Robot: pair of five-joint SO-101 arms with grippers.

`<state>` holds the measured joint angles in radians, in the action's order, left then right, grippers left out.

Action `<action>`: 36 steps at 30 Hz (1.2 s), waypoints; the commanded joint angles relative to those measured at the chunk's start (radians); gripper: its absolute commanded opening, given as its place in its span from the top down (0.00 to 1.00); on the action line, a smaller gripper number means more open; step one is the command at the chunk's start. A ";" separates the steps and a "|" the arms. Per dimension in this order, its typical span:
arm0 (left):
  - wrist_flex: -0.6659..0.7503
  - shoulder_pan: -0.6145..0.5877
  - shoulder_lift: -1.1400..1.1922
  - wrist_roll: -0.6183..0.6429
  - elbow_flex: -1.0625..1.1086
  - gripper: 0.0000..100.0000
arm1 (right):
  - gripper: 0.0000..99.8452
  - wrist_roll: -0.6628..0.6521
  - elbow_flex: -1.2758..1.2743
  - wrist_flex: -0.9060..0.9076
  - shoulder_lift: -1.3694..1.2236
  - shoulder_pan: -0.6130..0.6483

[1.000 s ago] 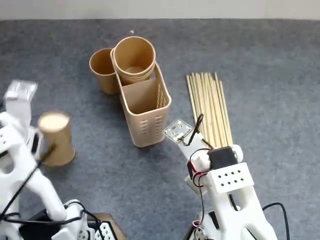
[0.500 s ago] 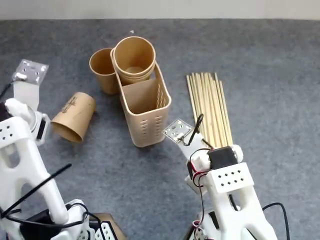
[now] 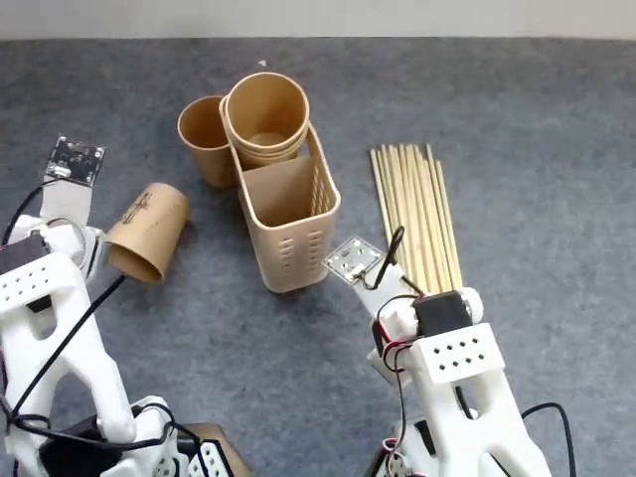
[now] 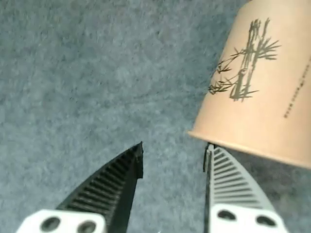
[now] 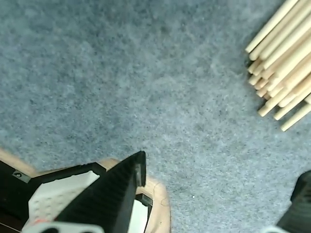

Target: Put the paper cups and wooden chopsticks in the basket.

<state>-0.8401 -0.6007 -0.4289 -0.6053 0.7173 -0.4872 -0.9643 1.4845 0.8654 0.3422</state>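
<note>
A tan slotted basket (image 3: 288, 224) stands mid-table, with nested paper cups (image 3: 266, 111) in its far compartment. Another cup (image 3: 204, 137) stands upright against its far left side. A third paper cup (image 3: 149, 231) lies on its side left of the basket, mouth toward the left arm (image 3: 45, 288). My left gripper (image 4: 174, 148) is open just above the carpet, one finger under the rim of that cup (image 4: 257, 92). Wooden chopsticks (image 3: 415, 211) lie in a bundle right of the basket. My right gripper (image 5: 221, 167) is open and empty, just short of the chopsticks' (image 5: 282, 73) near ends.
Grey carpet (image 3: 537, 129) covers the table. The near compartment of the basket (image 3: 281, 194) holds nothing. A tan edge (image 5: 160, 213) sits beside the right gripper's finger. Cables run along both arms. Open carpet lies to the far right and near the front.
The cup that stood upright by the left arm has tipped onto its side, closer to the basket. The left arm's wrist moved a little toward the basket. The right arm is unchanged.
</note>
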 commanded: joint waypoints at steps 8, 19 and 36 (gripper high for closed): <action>0.034 0.268 -0.018 0.138 -0.101 0.77 | 0.56 0.015 0.004 0.001 -0.004 -0.010; 0.034 0.335 0.303 0.180 -0.386 0.78 | 0.56 0.015 0.004 0.001 -0.004 -0.010; -0.663 0.282 0.464 0.172 -0.963 1.00 | 0.56 0.017 0.004 -0.008 -0.004 -0.013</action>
<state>-1.2221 -0.2923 0.1634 -0.4319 -0.0667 -0.4872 -0.9643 1.4845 0.8654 0.3422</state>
